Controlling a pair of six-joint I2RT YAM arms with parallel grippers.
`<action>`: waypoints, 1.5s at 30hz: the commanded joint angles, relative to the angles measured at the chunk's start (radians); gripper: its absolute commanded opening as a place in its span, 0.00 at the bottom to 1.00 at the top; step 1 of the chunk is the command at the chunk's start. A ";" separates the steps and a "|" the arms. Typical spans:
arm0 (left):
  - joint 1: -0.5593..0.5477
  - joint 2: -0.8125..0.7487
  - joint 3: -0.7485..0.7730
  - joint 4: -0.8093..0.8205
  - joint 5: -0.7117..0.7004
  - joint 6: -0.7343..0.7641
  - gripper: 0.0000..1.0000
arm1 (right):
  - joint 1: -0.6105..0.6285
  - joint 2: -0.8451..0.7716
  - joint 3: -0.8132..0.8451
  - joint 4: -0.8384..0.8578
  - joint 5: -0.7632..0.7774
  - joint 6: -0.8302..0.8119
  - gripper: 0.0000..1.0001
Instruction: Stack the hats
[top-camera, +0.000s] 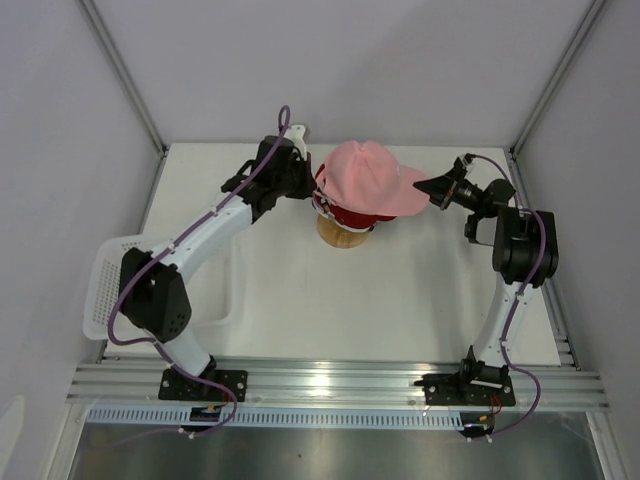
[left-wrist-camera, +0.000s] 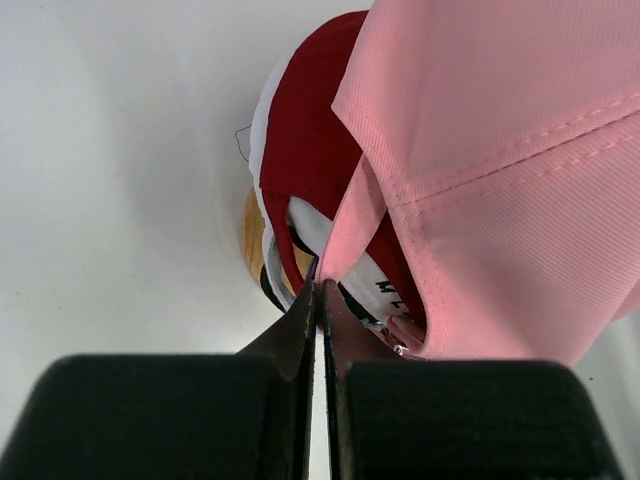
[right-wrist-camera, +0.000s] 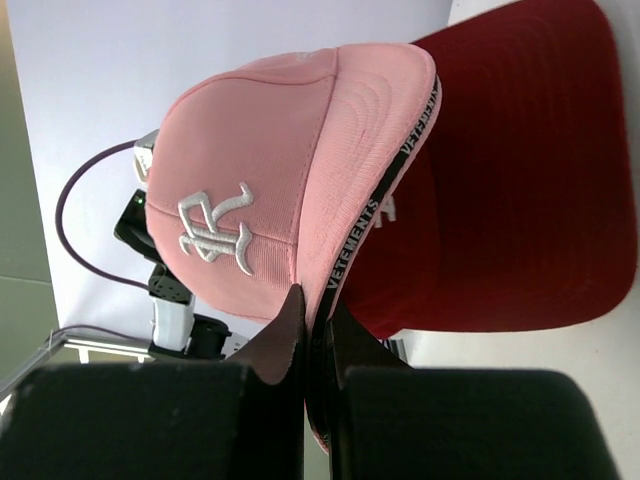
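Observation:
A pink cap (top-camera: 368, 178) sits on top of a red cap (top-camera: 352, 215), both over the wooden stand (top-camera: 342, 234) at the table's back middle. My left gripper (top-camera: 308, 183) is shut on the pink cap's rear edge (left-wrist-camera: 345, 235); the red cap (left-wrist-camera: 310, 130) and a white cap's edge (left-wrist-camera: 262, 115) show beneath it. My right gripper (top-camera: 432, 187) is shut on the pink cap's brim (right-wrist-camera: 345, 215), with the red brim (right-wrist-camera: 510, 180) beside it. The lavender cap is hidden.
A white mesh basket (top-camera: 108, 285) sits at the left table edge under the left arm. Metal frame posts and side walls close in the back corners. The aluminium rail (top-camera: 330, 383) runs along the near edge.

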 joint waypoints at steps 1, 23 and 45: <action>0.016 0.008 -0.070 -0.050 -0.091 -0.010 0.01 | -0.038 0.069 -0.012 0.202 0.043 -0.102 0.00; 0.080 0.085 -0.287 0.025 -0.067 -0.101 0.01 | 0.001 0.020 0.169 -0.933 0.150 -1.071 0.00; 0.091 0.054 -0.311 0.063 0.019 -0.090 0.02 | -0.018 0.032 0.286 -1.097 0.173 -1.130 0.37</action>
